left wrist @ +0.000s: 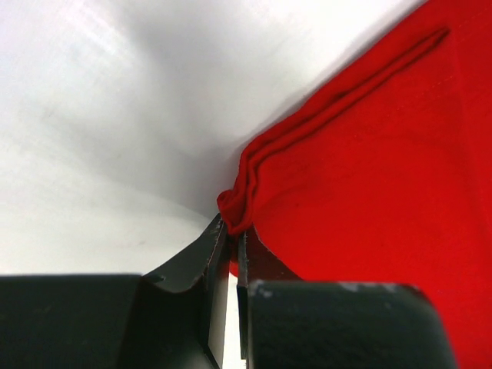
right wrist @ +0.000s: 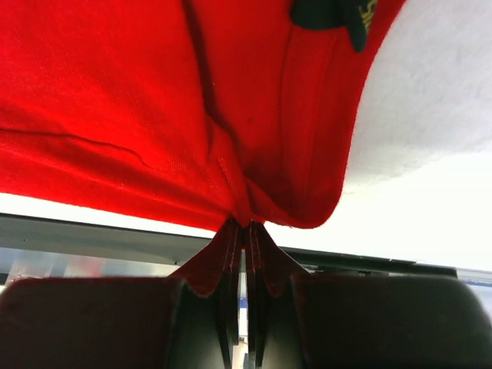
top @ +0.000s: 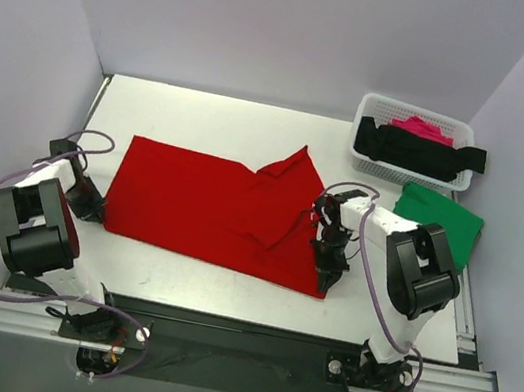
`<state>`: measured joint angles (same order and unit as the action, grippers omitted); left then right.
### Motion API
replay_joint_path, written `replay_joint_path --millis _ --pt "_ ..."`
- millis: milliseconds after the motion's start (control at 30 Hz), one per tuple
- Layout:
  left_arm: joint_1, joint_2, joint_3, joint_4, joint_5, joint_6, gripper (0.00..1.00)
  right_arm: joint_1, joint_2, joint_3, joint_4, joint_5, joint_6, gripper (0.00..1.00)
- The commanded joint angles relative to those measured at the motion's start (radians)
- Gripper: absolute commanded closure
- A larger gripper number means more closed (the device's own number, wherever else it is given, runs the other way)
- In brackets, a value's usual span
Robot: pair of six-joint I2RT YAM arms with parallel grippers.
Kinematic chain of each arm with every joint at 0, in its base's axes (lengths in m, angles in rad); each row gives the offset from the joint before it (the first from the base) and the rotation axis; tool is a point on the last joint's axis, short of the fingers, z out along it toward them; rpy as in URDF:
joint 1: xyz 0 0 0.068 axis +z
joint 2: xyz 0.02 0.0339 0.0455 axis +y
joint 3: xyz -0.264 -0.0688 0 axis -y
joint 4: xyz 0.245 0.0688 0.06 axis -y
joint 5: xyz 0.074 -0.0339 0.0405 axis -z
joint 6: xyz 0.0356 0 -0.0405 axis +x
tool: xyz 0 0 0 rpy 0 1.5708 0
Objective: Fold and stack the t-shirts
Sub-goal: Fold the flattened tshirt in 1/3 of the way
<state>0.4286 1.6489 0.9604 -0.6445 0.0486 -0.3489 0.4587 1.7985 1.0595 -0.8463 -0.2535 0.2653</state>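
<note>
A large red t-shirt (top: 209, 209) lies spread across the table, with a folded flap near its right end. My left gripper (top: 90, 206) is shut on the shirt's near left corner (left wrist: 234, 207). My right gripper (top: 327, 269) is shut on the shirt's near right corner (right wrist: 247, 211), pinching bunched cloth. A folded green t-shirt (top: 438, 219) lies at the right edge. A black t-shirt (top: 417, 150) and a pink one (top: 422, 128) sit in the white basket.
The white lattice basket (top: 369, 108) stands at the back right of the table. White walls close in the left, back and right sides. The table's near edge (top: 223, 303) runs just in front of the shirt.
</note>
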Motion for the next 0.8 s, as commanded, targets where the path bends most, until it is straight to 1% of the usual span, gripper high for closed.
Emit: replay_joint_path --millis 0,33,67,100,133,200,233,267,367,467,567,633,700,733,767 --pt "0.032 -0.086 -0.028 -0.064 -0.041 0.033 1.00 0.012 -0.054 -0.024 -0.085 -0.004 0.020 1.00" --pt "0.047 -0.103 -0.034 -0.075 -0.041 0.036 1.00 0.015 -0.065 -0.029 -0.085 -0.003 0.022 0.98" --pt "0.055 -0.116 -0.040 -0.079 -0.041 0.040 0.97 0.015 -0.073 -0.036 -0.086 -0.004 0.023 0.94" --pt "0.061 -0.153 -0.055 -0.084 -0.041 0.041 0.87 0.017 -0.080 -0.041 -0.088 -0.004 0.028 0.89" --pt "0.062 -0.176 -0.054 -0.086 -0.067 0.034 0.72 0.017 -0.096 -0.043 -0.091 -0.003 0.029 0.77" --pt "0.062 -0.222 -0.042 -0.086 -0.052 0.036 0.66 0.020 -0.111 -0.043 -0.099 -0.004 0.034 0.66" --pt "0.061 -0.231 -0.034 -0.099 -0.049 0.031 0.62 0.021 -0.128 -0.038 -0.103 -0.001 0.035 0.58" --pt "0.059 -0.239 -0.026 -0.099 -0.049 0.028 0.54 0.021 -0.137 -0.032 -0.109 -0.001 0.035 0.56" --pt "0.056 -0.259 0.006 -0.115 -0.049 0.033 0.44 0.026 -0.172 0.026 -0.143 0.003 0.041 0.50" --pt "0.047 -0.291 0.038 -0.133 -0.055 0.044 0.39 0.031 -0.195 0.106 -0.166 0.005 0.043 0.47" --pt "0.015 -0.334 0.044 -0.138 -0.073 0.045 0.35 0.040 -0.188 0.177 -0.155 -0.004 0.040 0.46" --pt "-0.065 -0.366 0.035 -0.109 -0.090 0.048 0.33 0.052 -0.163 0.207 -0.123 -0.012 0.035 0.46" --pt "-0.152 -0.364 0.020 -0.090 -0.122 0.038 0.33 0.070 -0.142 0.220 -0.079 -0.032 0.038 0.45" --pt "-0.245 -0.354 0.020 -0.078 -0.131 0.030 0.33 0.077 -0.119 0.224 -0.060 -0.039 0.041 0.45" --pt "-0.286 -0.342 0.020 -0.073 -0.141 0.004 0.32 0.083 -0.107 0.229 -0.045 -0.044 0.043 0.45"
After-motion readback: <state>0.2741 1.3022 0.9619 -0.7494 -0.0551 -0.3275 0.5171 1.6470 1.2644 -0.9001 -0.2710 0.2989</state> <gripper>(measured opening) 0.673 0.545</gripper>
